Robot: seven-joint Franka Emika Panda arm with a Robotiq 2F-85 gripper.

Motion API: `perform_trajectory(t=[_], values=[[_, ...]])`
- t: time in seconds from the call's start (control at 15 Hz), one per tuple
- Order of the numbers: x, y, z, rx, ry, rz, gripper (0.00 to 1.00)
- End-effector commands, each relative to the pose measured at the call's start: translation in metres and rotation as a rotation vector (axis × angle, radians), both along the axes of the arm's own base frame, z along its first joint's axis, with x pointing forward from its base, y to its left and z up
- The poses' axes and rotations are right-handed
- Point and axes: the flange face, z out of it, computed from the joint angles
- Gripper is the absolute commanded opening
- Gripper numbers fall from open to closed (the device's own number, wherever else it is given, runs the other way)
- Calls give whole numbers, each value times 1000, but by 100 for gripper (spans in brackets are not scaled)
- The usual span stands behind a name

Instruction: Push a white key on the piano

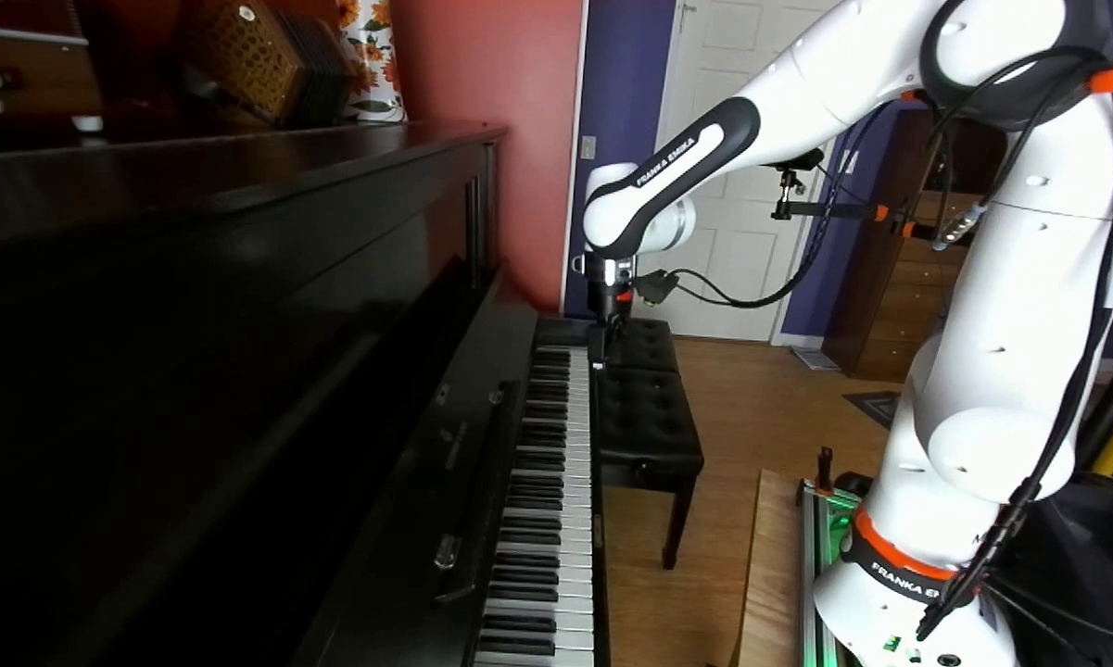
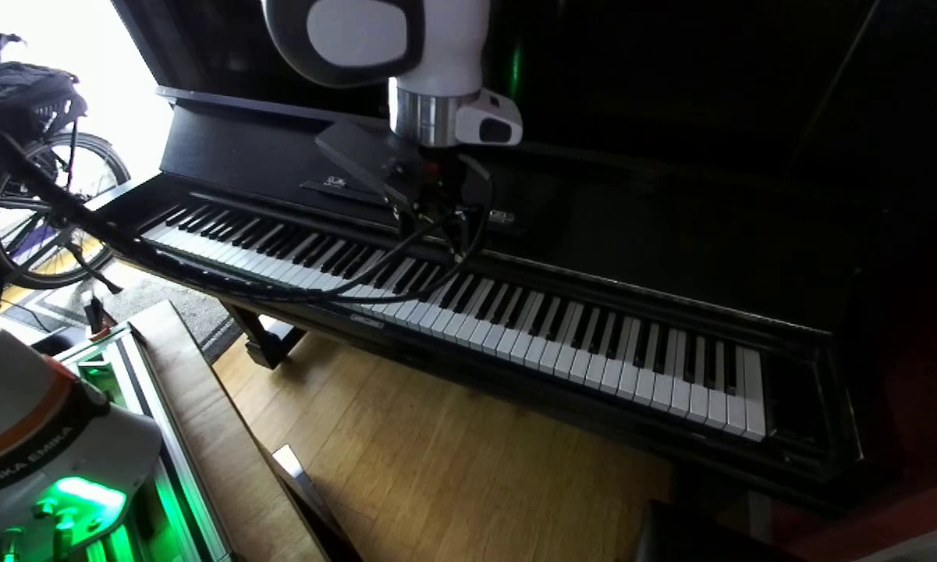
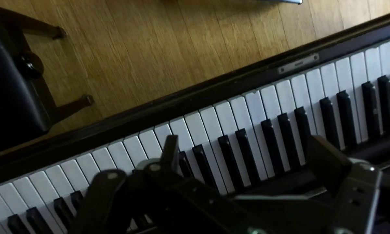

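The glossy black upright piano (image 1: 334,306) shows in both exterior views (image 2: 671,226), and its dark front rail shows in the wrist view (image 3: 143,113). Its white keys (image 1: 575,519) run in a long row with black keys between; they also show in an exterior view (image 2: 542,353) and the wrist view (image 3: 211,120). My gripper (image 1: 604,347) points down over the middle part of the keyboard, also in an exterior view (image 2: 434,230). In the wrist view my gripper (image 3: 243,140) is open, its fingers wide apart with nothing between them. It appears above the keys; I see no contact.
A black tufted bench (image 1: 649,421) stands by the far part of the keyboard; it shows in the wrist view (image 3: 13,94). A black cable (image 2: 320,295) hangs in front of the keys. A concertina (image 1: 250,60) sits on the piano's top. A wooden board (image 1: 767,556) lies beside the robot base.
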Motion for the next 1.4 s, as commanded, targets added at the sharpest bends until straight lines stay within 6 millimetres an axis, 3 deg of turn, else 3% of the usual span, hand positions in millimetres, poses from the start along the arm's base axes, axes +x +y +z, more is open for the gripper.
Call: perform_trajectory(t=[0.0, 0.07, 0.2, 0.6, 1.2, 1.33], values=[[19, -12, -44, 58, -61, -2, 100], [10, -4, -27, 27, -35, -2, 100], [12, -5, -38, 29, -27, 0, 100], [15, -3, -29, 34, -65, 2, 100], [34, -39, -95, 54, -174, 393, 100], [35, -48, -108, 91, -188, 452, 74]])
